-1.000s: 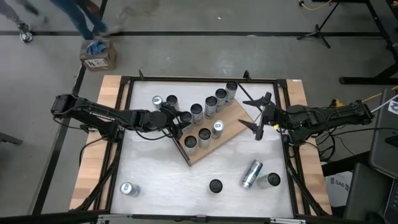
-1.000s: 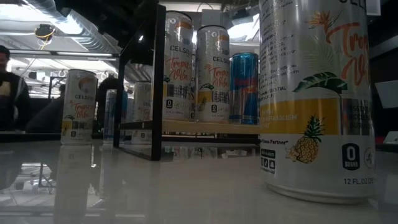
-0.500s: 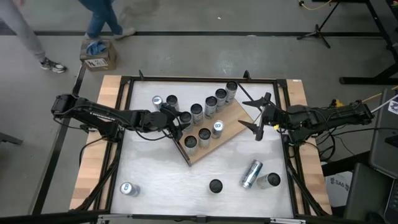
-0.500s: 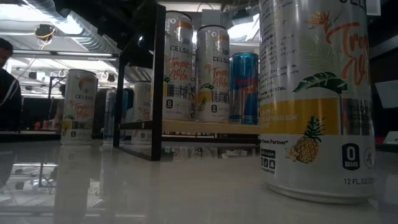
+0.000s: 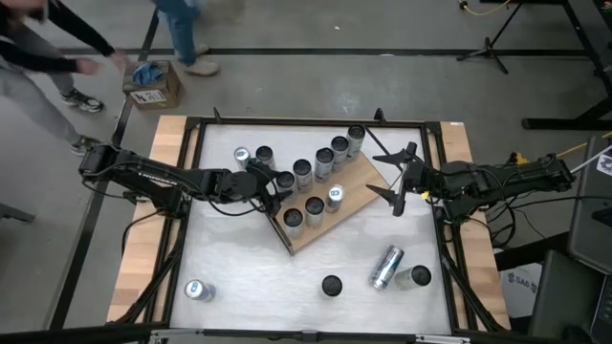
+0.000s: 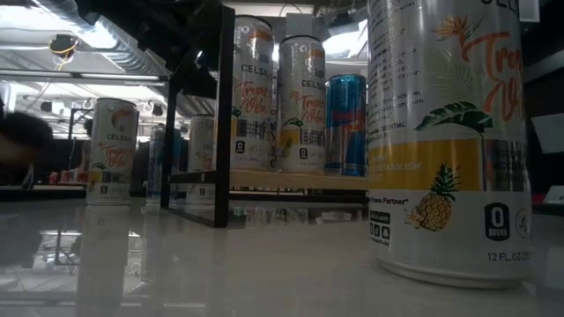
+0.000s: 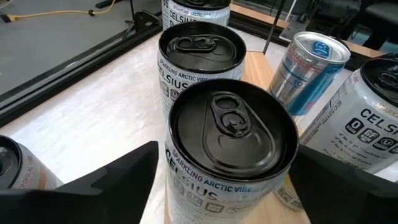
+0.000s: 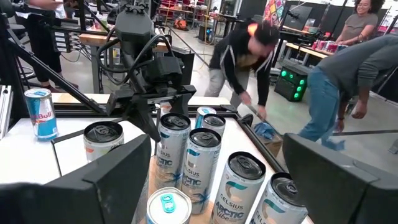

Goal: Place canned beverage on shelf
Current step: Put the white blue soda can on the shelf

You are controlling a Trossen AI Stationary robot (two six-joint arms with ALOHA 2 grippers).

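Left gripper (image 5: 271, 183) is straddling a black-lidded can (image 7: 231, 144) standing on the shelf (image 5: 359, 194) at its left end, fingers spread clear of it: released. Right gripper (image 5: 398, 181) is idling agape just off the shelf's right edge.

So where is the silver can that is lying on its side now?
In the high view the silver can lying on its side is on the white table's near right part, off the wooden shelf board, between a dark-topped upright can and another dark-topped upright can.

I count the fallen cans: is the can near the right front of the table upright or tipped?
Tipped: the silver can lies on its side on the table.
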